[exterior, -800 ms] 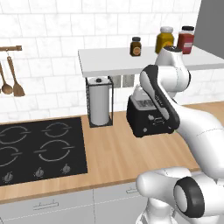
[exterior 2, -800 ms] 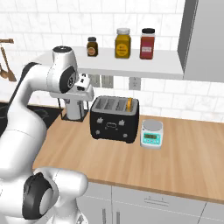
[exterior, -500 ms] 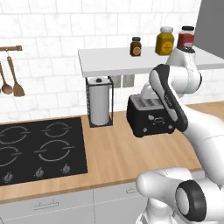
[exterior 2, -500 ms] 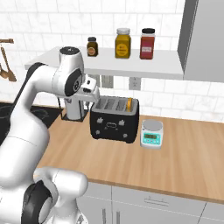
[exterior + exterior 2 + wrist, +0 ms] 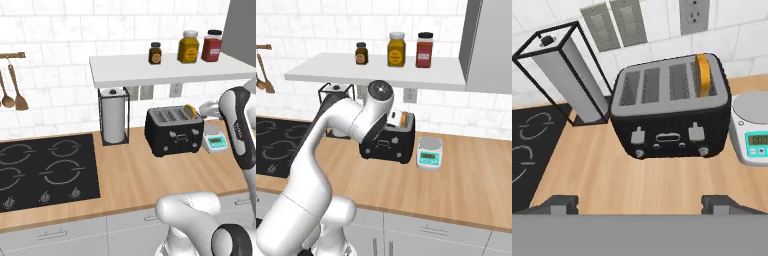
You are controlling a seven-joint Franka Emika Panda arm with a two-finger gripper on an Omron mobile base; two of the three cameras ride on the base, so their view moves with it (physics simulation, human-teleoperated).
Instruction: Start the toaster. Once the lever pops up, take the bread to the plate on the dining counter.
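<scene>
The black four-slot toaster [image 5: 669,107] stands on the wall-side wood counter, seen from above and in front in the hand view. The bread [image 5: 702,75], a tan slice, sticks up from its rightmost slot. Both front levers [image 5: 695,131] sit high. My gripper [image 5: 639,204] hovers open above the counter in front of the toaster, apart from it, with nothing between its fingertips [image 5: 559,204]. The toaster [image 5: 174,131] and the bread [image 5: 189,111] also show in the left base view. In the right base view my arm covers part of the toaster [image 5: 388,145]. The plate and the dining counter are out of view.
A paper towel roll in a black wire holder [image 5: 572,75] stands left of the toaster. A white kitchen scale [image 5: 752,130] sits close on its right. The black stovetop [image 5: 45,170] lies further left. A shelf with jars [image 5: 170,67] hangs above.
The arm has swung to the right, uncovering the toaster's front in the left base view. The toaster and bread have not moved.
</scene>
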